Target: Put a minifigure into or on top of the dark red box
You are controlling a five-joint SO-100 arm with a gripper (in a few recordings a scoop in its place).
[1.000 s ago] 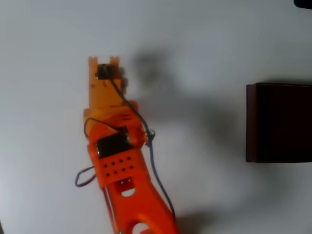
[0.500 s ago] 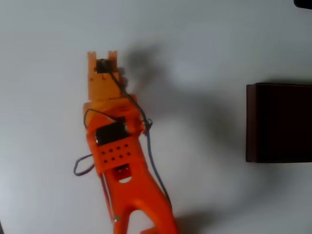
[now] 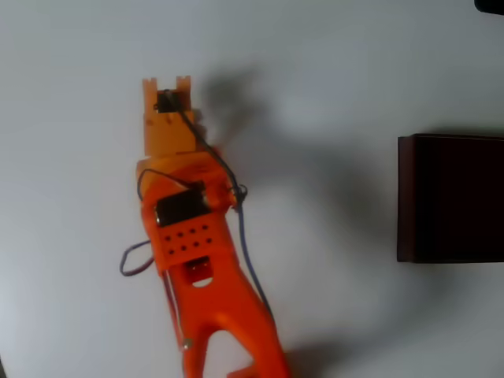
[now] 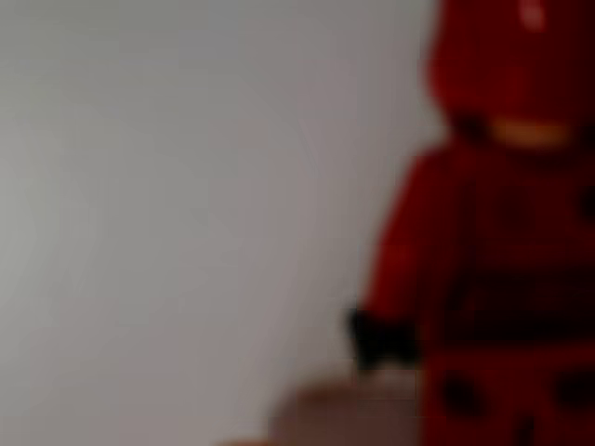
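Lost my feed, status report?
Gripper over table, jaw state unclear. Minifigure close before wrist camera, blurred. Dark red box far right in overhead view, path unobstructed.

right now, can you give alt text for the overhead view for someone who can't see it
An orange robot arm reaches up from the bottom edge over a white table, its gripper pointing toward the top. A dark red box sits apart at the right edge, its interior very dark.

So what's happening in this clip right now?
An orange robot arm stretches over a plain white table, far left of the large dark red box in the overhead view. Its wrist camera sits very close to a small, blurred red minifigure. Whether the figure is gripped cannot be told.
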